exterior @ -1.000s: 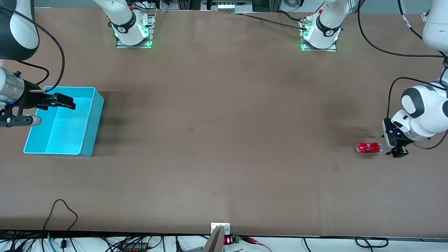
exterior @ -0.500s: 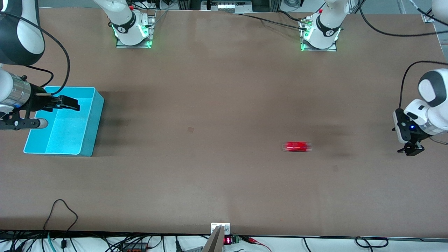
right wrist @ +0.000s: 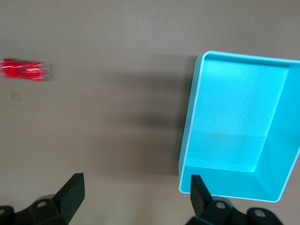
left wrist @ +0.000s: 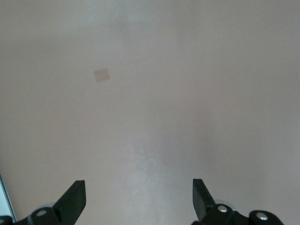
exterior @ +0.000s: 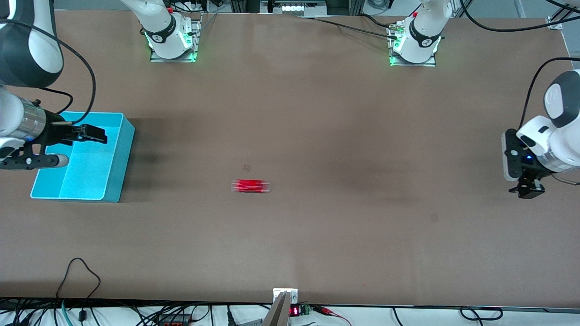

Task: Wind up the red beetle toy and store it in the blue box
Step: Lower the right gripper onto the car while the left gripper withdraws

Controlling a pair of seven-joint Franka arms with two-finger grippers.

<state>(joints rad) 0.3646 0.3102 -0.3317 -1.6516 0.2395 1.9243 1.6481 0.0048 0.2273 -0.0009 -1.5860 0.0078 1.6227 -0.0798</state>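
Note:
The red beetle toy [exterior: 250,186] is on the bare table near its middle, blurred by motion, with nothing holding it. It also shows as a red streak [right wrist: 26,70] in the right wrist view, well apart from the box. The blue box [exterior: 90,167] stands empty at the right arm's end of the table. My right gripper [exterior: 100,134] hovers over the box's edge, open and empty [right wrist: 136,187], with the blue box [right wrist: 234,117] beside one finger. At the left arm's end, my left gripper [exterior: 525,190] is open and empty [left wrist: 138,192] over bare table.
A small tan patch [exterior: 246,167] marks the table just farther from the camera than the toy; the left wrist view shows another small tan patch [left wrist: 101,75]. Both arm bases [exterior: 172,43] sit along the table's edge. Cables and a small display [exterior: 294,310] line the near edge.
The toy has rolled from beside my left gripper across the table toward the blue box. My left gripper has drawn away from where the toy was. My right gripper edged slightly over the box.

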